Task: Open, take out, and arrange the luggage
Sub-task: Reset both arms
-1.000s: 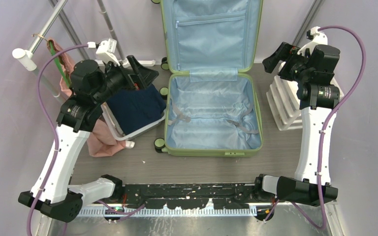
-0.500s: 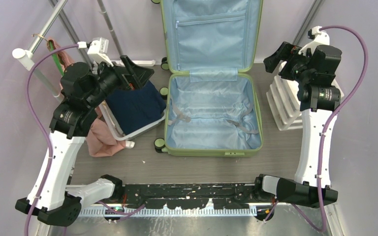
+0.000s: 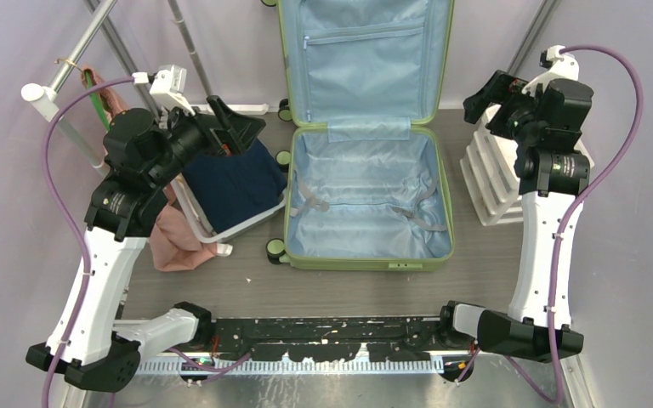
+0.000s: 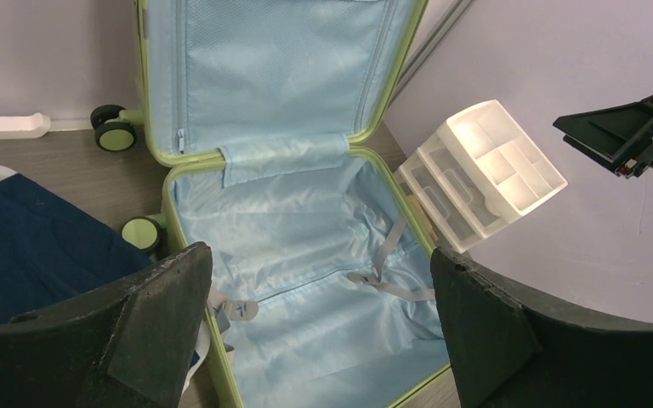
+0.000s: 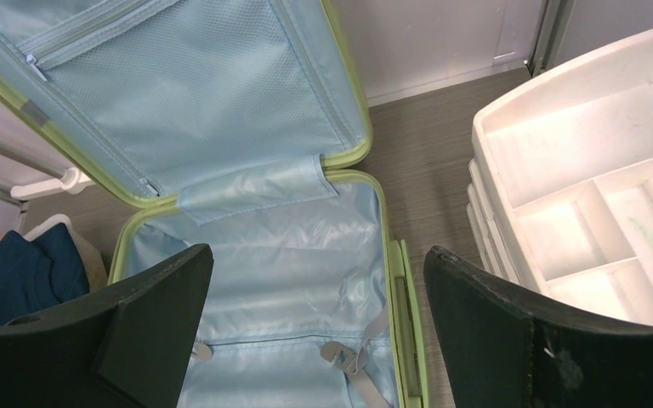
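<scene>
Light-green hard shell marks the luggage, which lies open at the centre of the table, between the two arms. We see its lower half flat on the table and its lid standing up at the far side. Pale blue lining covers both halves. The lid carries a zip pocket, and grey straps lie loose across the lower half. Black-and-green wheels show along its left side.

We find the left gripper above a white basket that holds a dark blue garment, just left of the luggage. Its jaws stand wide apart and hold nothing. A pink cloth lies against the basket's left side.

We find the right gripper above the far end of a white drawer unit, just right of the luggage. Its jaws also stand wide apart, with nothing between them. Neither gripper touches the luggage.
</scene>
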### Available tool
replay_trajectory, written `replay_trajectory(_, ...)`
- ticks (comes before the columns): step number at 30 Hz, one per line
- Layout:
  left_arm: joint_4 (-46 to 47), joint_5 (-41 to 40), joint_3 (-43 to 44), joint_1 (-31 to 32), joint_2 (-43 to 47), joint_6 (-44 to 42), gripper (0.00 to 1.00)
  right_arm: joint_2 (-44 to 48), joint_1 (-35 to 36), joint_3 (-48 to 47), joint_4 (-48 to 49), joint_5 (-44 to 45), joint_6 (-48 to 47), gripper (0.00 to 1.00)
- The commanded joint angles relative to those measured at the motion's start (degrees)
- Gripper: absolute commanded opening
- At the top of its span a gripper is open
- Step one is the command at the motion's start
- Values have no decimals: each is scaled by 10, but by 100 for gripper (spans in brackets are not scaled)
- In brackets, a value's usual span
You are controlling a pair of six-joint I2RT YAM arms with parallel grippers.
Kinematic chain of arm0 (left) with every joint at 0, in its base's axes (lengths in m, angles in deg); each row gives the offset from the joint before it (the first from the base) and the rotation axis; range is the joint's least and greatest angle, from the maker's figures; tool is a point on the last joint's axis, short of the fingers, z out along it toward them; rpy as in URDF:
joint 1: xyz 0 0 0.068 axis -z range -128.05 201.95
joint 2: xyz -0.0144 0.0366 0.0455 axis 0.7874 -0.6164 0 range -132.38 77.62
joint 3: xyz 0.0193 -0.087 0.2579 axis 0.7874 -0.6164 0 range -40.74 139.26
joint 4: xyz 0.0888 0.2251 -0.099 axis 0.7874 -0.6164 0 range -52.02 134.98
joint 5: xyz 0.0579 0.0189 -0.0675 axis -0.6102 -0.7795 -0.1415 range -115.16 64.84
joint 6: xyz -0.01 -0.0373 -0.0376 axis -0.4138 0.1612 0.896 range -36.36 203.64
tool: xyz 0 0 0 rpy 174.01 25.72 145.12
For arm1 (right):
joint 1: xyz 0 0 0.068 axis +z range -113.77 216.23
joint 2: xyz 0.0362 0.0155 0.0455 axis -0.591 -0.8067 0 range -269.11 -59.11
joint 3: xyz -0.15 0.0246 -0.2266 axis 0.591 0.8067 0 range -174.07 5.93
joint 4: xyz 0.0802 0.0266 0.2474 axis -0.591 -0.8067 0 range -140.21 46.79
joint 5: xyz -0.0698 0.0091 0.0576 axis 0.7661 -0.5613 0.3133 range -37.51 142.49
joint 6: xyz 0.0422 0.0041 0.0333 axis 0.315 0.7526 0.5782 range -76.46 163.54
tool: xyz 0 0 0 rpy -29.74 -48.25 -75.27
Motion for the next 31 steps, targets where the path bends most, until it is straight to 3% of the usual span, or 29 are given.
replay_trajectory(1, 42, 4, -8, -5, 16, -1, 100, 25, -1, 0, 28, 12, 6, 100)
replay_trajectory(9, 152, 58, -91, -6, 28, 79, 100, 29, -2, 6, 0, -38, 7, 100)
replay_trajectory(22, 23, 7, 4, -9, 17, -5, 100, 40, -1, -26, -11, 64, 14, 100)
replay_trajectory(31, 4, 2, 30, -9, 19, -14, 100, 17, -1, -83, -23, 78, 17, 100)
